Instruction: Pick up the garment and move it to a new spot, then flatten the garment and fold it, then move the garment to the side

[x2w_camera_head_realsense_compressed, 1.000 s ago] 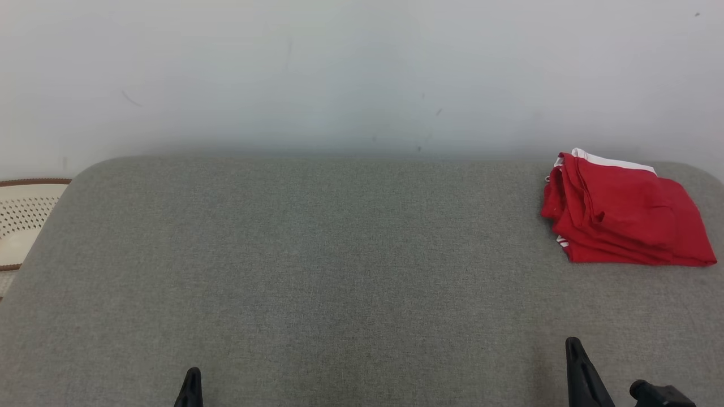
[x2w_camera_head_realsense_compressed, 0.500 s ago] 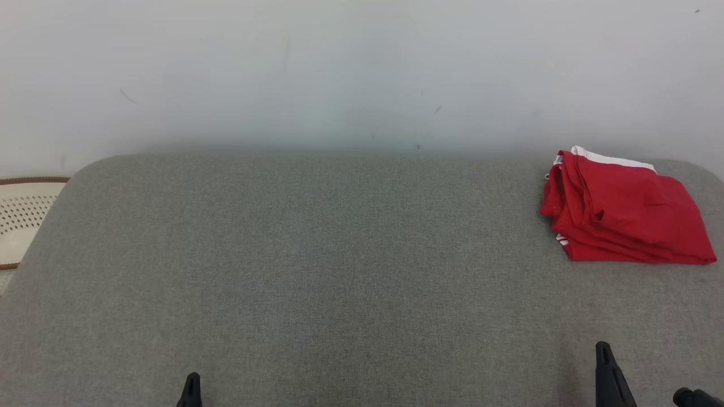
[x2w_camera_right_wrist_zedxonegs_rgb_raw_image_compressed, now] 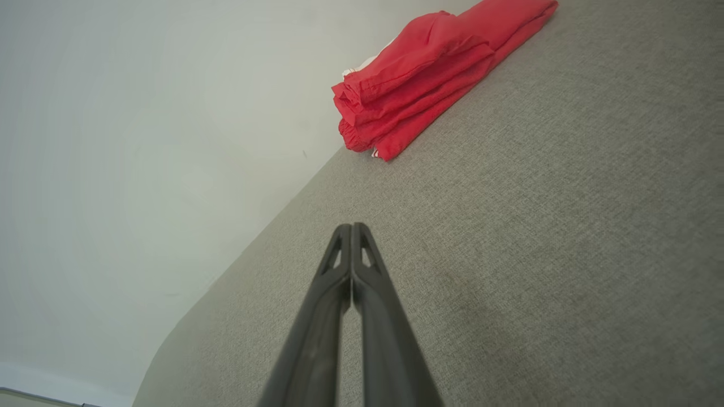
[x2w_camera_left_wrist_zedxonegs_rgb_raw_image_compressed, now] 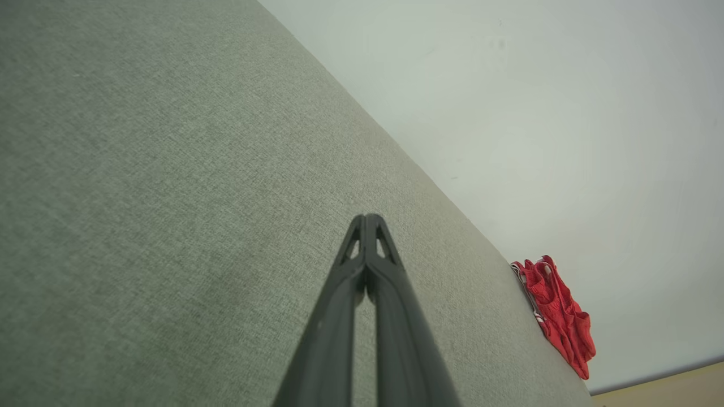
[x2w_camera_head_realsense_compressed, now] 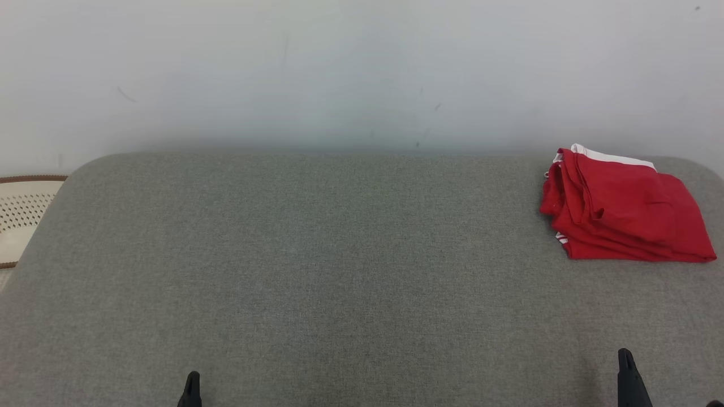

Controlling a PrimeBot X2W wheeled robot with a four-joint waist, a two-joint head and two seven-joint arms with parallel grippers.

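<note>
Holds left hand (x2w_camera_head_realsense_compressed: pixel 192 377) and right hand (x2w_camera_head_realsense_compressed: pixel 625 357) empty, fingers of each pressed together, low over the near edge of the grey fabric desk (x2w_camera_head_realsense_compressed: pixel 339 254), well apart from the folded red garment (x2w_camera_head_realsense_compressed: pixel 622 209) lying at the desk's far right corner by the white wall (x2w_camera_head_realsense_compressed: pixel 339 68).

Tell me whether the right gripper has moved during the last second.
Yes. In the head view the right gripper has drawn back rightward and slightly down, farther from the folded red garment, which has stayed put.
</note>
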